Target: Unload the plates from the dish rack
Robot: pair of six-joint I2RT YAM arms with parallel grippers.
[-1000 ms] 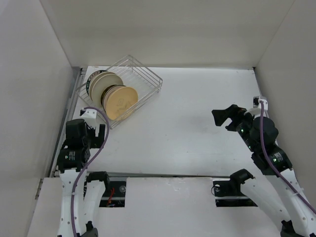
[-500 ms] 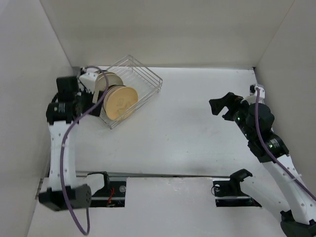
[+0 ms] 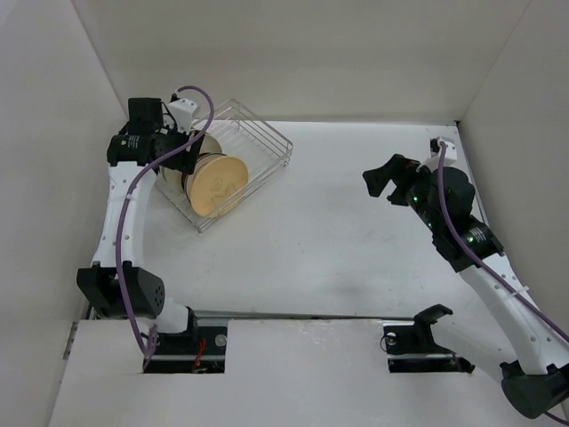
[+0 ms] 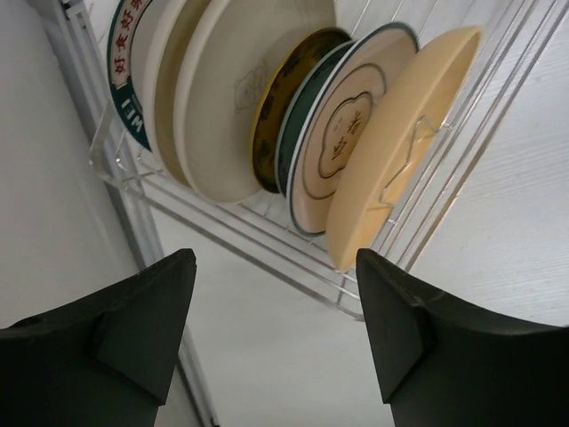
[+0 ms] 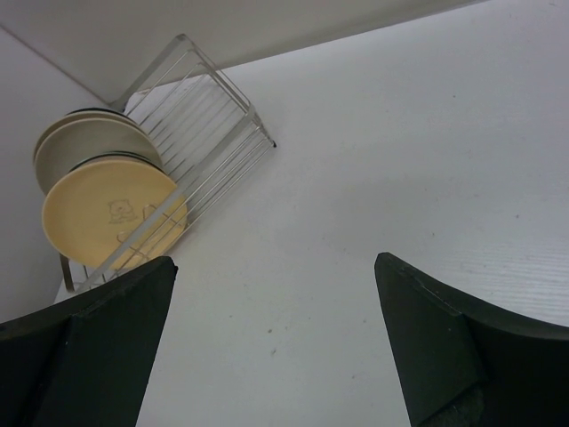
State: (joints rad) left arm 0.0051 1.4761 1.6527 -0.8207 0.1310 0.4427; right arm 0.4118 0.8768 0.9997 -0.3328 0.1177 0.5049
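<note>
A plain white table (image 3: 338,240) is boxed in by white walls (image 3: 293,53) on the left, far and right sides. The dish rack (image 3: 265,147) sits in the far left corner, its long axis running diagonally from near-left to far-right. The plates (image 4: 267,116) stand on edge, face to face, in its near-left end, with the yellow-orange plate (image 3: 218,185) nearest. The left gripper (image 4: 274,267) hovers above them, jaws apart and gripping nothing. The right gripper (image 3: 380,178) hangs wide open over the table's right side.
</note>
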